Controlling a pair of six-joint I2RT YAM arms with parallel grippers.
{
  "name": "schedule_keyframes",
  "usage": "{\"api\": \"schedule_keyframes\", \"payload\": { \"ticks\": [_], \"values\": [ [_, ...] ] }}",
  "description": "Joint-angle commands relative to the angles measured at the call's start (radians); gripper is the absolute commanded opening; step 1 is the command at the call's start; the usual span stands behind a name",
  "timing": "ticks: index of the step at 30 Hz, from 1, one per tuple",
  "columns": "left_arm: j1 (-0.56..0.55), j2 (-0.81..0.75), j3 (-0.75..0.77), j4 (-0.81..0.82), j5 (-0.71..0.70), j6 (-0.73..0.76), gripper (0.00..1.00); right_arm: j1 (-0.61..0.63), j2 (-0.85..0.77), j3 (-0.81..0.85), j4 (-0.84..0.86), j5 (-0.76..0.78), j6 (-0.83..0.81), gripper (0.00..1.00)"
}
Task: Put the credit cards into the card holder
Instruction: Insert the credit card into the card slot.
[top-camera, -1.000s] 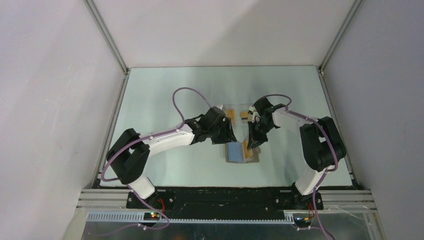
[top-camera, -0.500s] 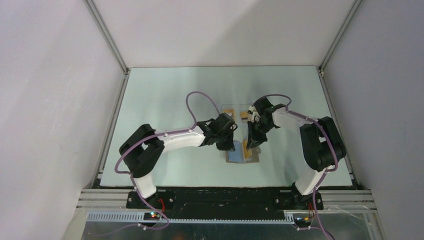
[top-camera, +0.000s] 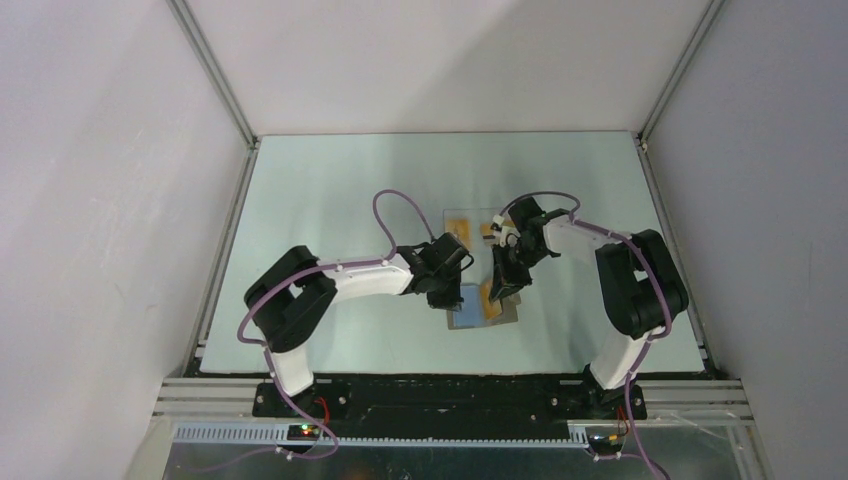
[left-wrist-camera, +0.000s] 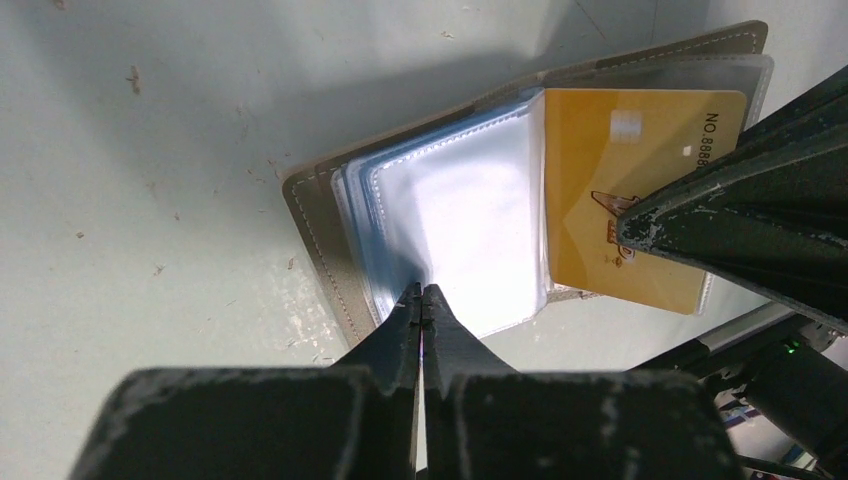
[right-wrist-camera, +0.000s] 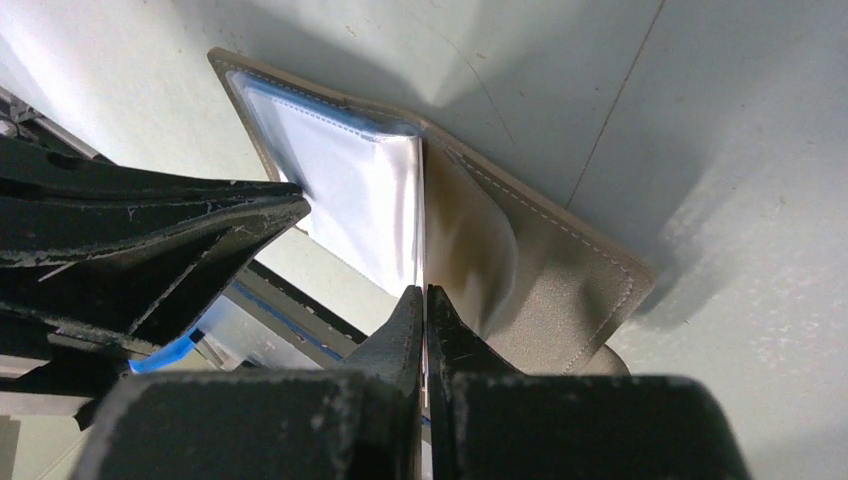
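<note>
Two arms: bent inward, meeting at the card holder near the middle of the table.
Left gripper: jaws pressed together, tips at the near edge of the clear sleeves; unclear whether a sleeve is pinched.
Right gripper: closed thin on an orange credit card, held over the open holder's right half.
Left wrist view only: printed face of the card, "NO.888" legible.
Right wrist view only: stitched taupe cover spread beneath the fingertips.
Top view only: clear box just behind the holder, orange showing inside.
Surface: pale green, lightly scuffed.
Room: white walls on three sides.
Open space: bare table to left, right and far side.
</note>
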Motion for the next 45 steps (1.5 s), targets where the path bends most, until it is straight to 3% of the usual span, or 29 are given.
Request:
{"api": "schedule_keyframes", "payload": {
  "ticks": [1, 7, 17, 29, 45],
  "values": [
    [0.01, 0.032, 0.005, -0.067, -0.057, -0.006, 0.0, -0.007, 0.008, -0.014, -0.022, -0.053, -0.047, 0.0],
    [0.012, 0.05, 0.01, -0.071, -0.056, -0.003, 0.0, -0.031, 0.011, -0.028, -0.023, -0.138, -0.087, 0.0],
    [0.018, 0.056, 0.006, -0.072, -0.057, -0.004, 0.0, -0.054, -0.015, -0.044, -0.038, -0.154, -0.115, 0.0],
    [0.018, 0.068, 0.014, -0.074, -0.05, 0.002, 0.0, -0.063, 0.066, -0.037, 0.009, -0.145, -0.083, 0.0],
    [0.021, 0.072, 0.026, -0.088, -0.048, 0.016, 0.0, -0.048, 0.102, 0.051, -0.113, -0.213, -0.179, 0.0]
  ]
}}
